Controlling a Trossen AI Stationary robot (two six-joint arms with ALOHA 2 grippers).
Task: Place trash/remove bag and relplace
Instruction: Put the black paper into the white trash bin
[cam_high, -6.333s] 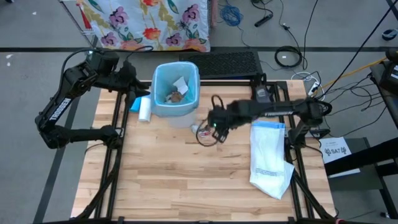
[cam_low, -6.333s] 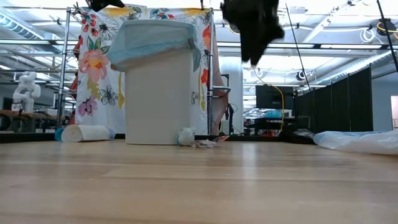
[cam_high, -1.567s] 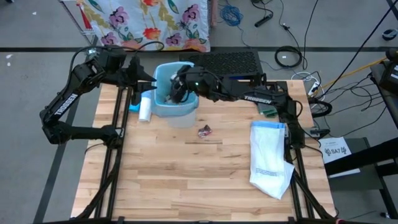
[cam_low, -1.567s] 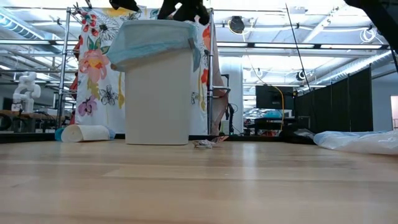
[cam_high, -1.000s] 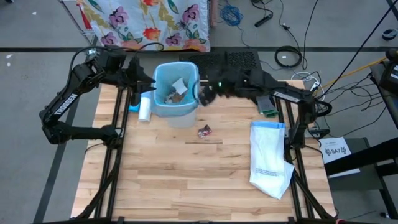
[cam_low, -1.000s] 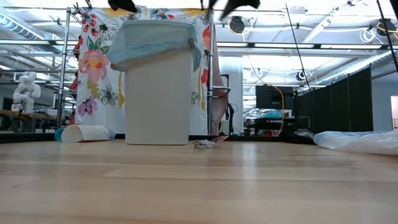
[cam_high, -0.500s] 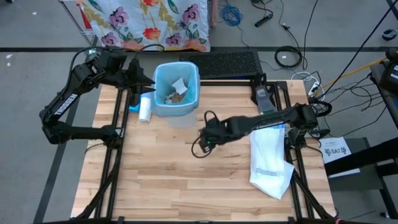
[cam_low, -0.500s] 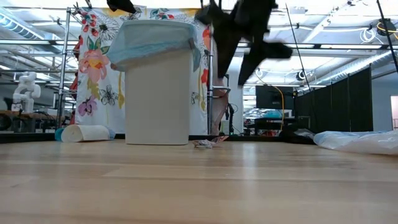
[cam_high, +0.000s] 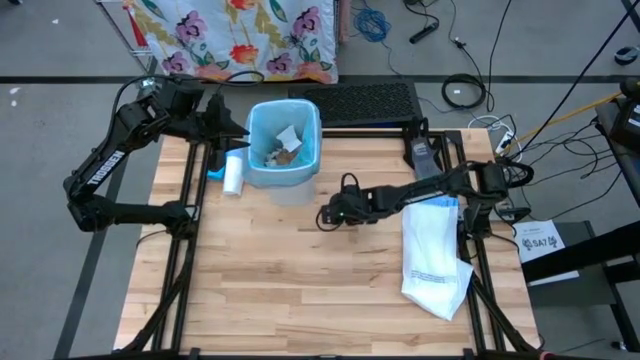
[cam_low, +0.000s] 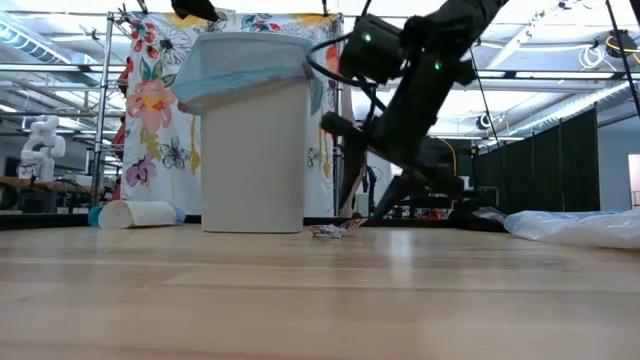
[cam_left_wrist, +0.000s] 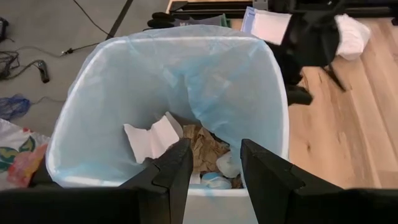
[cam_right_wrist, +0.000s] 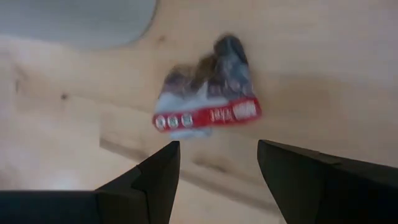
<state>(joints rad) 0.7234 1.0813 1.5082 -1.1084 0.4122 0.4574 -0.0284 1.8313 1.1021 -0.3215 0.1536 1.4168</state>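
A crumpled wrapper (cam_right_wrist: 205, 93) with a red strip, one piece of the trash, lies on the wooden table (cam_high: 300, 290) in front of the bin; the low view shows the wrapper (cam_low: 330, 230) flat on the boards. My right gripper (cam_right_wrist: 214, 168) hangs open just above it, slanting down, fingers either side and clear of it. The white bin (cam_high: 283, 145) is lined with the light-blue bag (cam_left_wrist: 186, 74), which is folded over the rim and holds more trash (cam_left_wrist: 199, 149). My left gripper (cam_left_wrist: 211, 171) stands open over the bin's left rim.
A blue-and-white cylinder (cam_high: 232, 172) lies left of the bin. The white replacement bag (cam_high: 435, 255) lies flat at the table's right edge. The near half of the table shows bare boards. A flowered cloth (cam_low: 150, 110) hangs behind the table.
My right gripper has come away from the bin's right rim and dropped toward the table's near side, down to the wrapper, rolling its wrist as it sank. The wrapper has stayed where it lay.
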